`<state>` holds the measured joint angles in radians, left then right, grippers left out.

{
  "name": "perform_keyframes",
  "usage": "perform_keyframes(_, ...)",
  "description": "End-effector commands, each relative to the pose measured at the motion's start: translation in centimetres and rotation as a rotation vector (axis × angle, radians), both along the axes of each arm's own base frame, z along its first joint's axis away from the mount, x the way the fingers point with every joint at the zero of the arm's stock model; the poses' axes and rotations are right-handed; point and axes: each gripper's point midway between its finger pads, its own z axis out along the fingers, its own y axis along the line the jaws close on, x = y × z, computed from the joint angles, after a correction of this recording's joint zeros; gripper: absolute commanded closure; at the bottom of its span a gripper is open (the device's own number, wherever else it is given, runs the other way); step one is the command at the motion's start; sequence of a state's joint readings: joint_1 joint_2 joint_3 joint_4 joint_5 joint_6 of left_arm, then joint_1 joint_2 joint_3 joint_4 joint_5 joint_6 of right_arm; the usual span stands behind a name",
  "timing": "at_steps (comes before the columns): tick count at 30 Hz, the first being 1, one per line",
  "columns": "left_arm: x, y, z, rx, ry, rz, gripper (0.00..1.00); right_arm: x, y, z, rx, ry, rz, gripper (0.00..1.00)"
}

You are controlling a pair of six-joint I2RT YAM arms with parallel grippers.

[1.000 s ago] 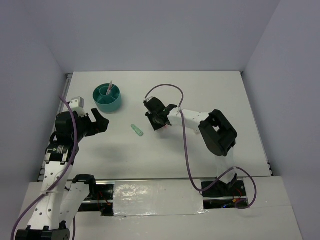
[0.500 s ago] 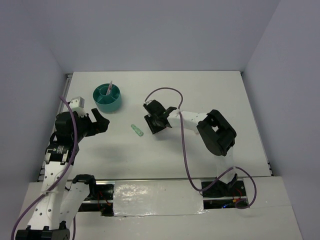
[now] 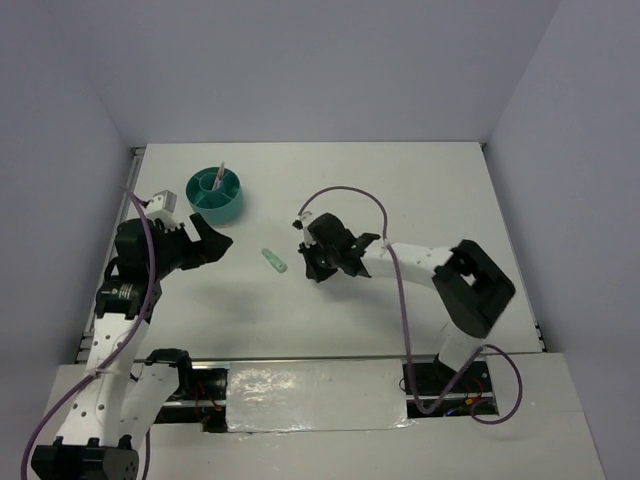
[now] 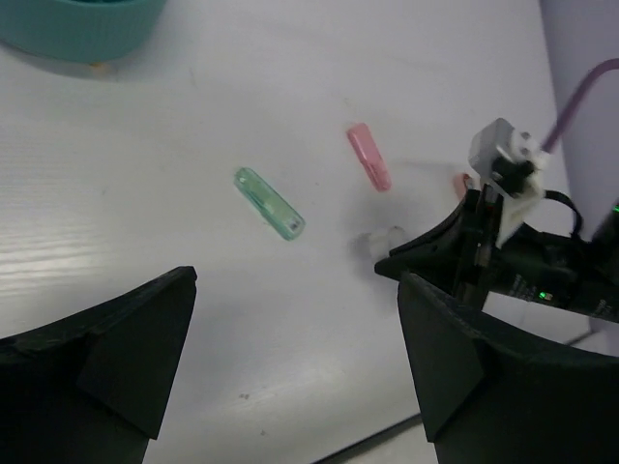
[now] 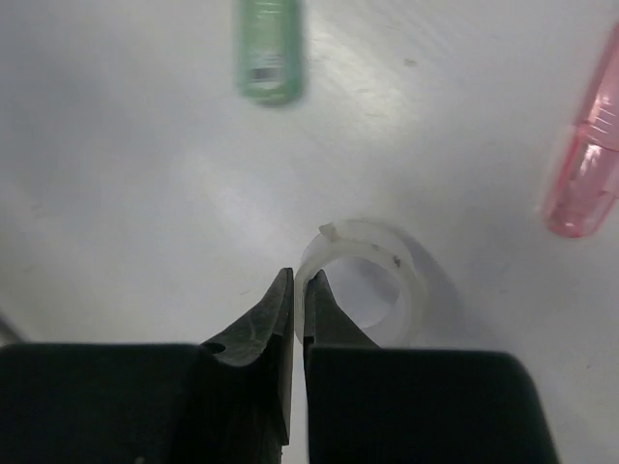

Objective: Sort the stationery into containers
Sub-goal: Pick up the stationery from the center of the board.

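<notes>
My right gripper (image 5: 300,280) is shut on the wall of the white tape ring (image 5: 377,275), just above or on the table; in the top view the right gripper (image 3: 313,262) sits mid-table. A mint-green block (image 5: 269,48) lies ahead of it and a pink block (image 5: 585,164) to its right. The left wrist view shows the mint-green block (image 4: 269,203), the pink block (image 4: 369,157), the tape ring (image 4: 383,239) and a tiny orange piece (image 4: 461,182). My left gripper (image 3: 207,240) is open and empty, near the teal organizer (image 3: 215,208), which holds a pen (image 3: 219,176).
The mint-green block (image 3: 274,261) lies between the two grippers. The organizer's rim (image 4: 77,29) shows at the left wrist view's top left. Grey walls close in the table's back and sides. The right arm's purple cable (image 3: 345,195) loops above it.
My right gripper has moved nearer and slightly right, its elbow swinging out right. My left gripper has shifted a little right.
</notes>
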<state>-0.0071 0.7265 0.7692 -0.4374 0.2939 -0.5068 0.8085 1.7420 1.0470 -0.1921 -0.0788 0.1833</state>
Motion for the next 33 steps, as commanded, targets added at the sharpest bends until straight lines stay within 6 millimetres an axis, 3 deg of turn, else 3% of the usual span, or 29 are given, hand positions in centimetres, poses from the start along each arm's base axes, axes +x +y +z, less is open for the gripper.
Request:
perform_keyframes(1,0.1,-4.1,1.7,-0.221,-0.015,-0.146,0.03,-3.3,5.9,11.2,0.345,-0.229,0.258,1.00)
perform_keyframes(5,-0.6,-7.9,3.1,-0.302,0.013,-0.199,0.04,-7.7,7.5,16.0,0.458,-0.368,0.414,1.00)
perform_keyframes(7,-0.6,-8.5,3.7,-0.306,0.016,-0.183,0.05,-9.8,7.7,18.7,0.519,-0.434,0.462,1.00)
perform_keyframes(10,-1.7,-9.8,4.2,-0.359,0.030,-0.203,0.08,-10.7,7.0,21.0,0.568,-0.524,0.459,1.00)
perform_keyframes(18,-3.7,-11.3,5.8,-0.450,0.006,-0.259,0.22,-12.9,6.0,23.6,0.630,-0.617,0.542,1.00)
perform_keyframes(26,-4.5,-13.1,6.1,-0.467,0.013,-0.339,0.24,-11.8,6.5,23.3,0.568,-0.619,0.520,1.00)
perform_keyframes(32,-4.8,-14.4,5.0,-0.449,0.041,-0.379,0.33,-11.1,7.3,23.4,0.524,-0.616,0.534,1.00)
perform_keyframes(33,-4.7,-14.5,4.9,-0.447,0.044,-0.379,0.39,-11.2,7.4,23.4,0.526,-0.615,0.538,1.00)
